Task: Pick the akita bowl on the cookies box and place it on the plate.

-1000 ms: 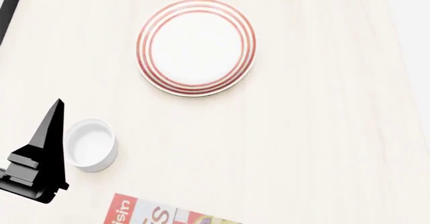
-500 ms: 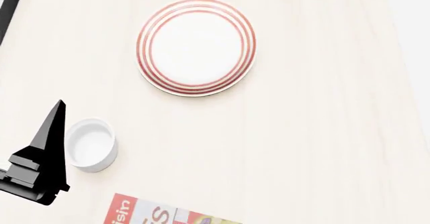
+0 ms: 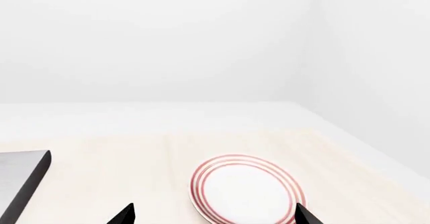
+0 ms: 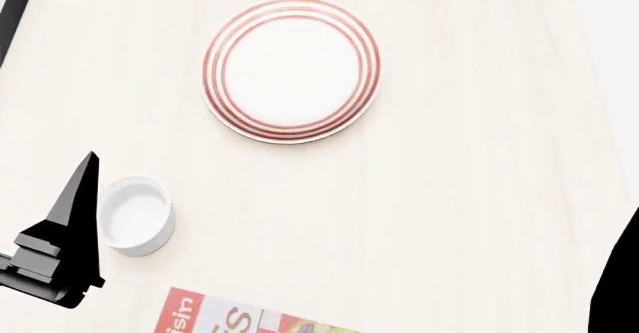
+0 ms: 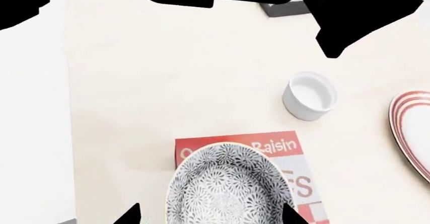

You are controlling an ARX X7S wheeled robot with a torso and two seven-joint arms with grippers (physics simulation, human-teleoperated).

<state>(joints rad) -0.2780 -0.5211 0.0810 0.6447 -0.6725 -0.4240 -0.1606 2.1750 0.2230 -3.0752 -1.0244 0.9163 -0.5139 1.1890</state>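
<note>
The akita bowl (image 5: 225,186), grey with speckled flowers, sits on the red-and-white cookies box (image 5: 299,156). My right gripper (image 5: 209,216) is open, with one dark fingertip on each side of the bowl and not touching it. In the head view only a corner of the cookies box (image 4: 235,318) shows at the lower edge, and the bowl is out of frame. The plate (image 4: 292,69), white with red rings, lies empty at the far middle of the table. My left gripper (image 3: 213,216) is open and empty, hovering near the small white cup.
A small plain white cup (image 4: 135,215) stands beside my left arm (image 4: 60,243), between the box and the plate. A dark flat object (image 4: 12,11) lies at the far left edge. My right arm (image 4: 619,288) shows at the lower right corner.
My right arm has come into the head view at the lower right corner. The left gripper has shifted very slightly. Plate, cup and box have not moved.
</note>
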